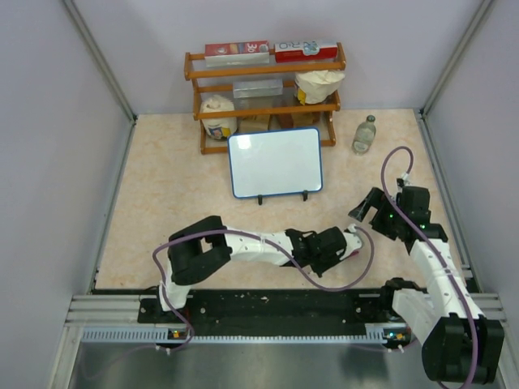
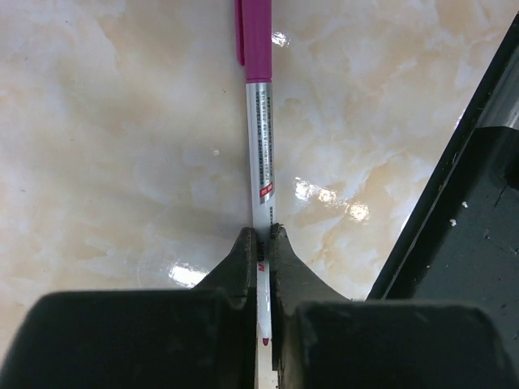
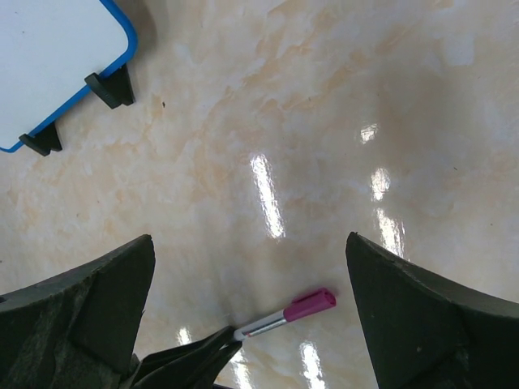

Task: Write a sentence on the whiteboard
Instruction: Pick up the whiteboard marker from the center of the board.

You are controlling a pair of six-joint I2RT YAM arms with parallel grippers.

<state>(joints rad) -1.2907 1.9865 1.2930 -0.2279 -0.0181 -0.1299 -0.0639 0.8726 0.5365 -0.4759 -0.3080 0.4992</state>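
left gripper clamped on white barrel of pink-capped marker, marker lying on marbled table, cap pointing away from fingers, right gripper spread wide, holding nothing, hovering just beyond it, whiteboard upright, farther back-left of both

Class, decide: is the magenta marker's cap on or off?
On: the magenta cap covers the far end of the white-barrelled marker pinched in the left tool.

We counted one whiteboard, one pink-capped marker, one bottle and one wooden rack. On its top shelf we saw two red boxes.
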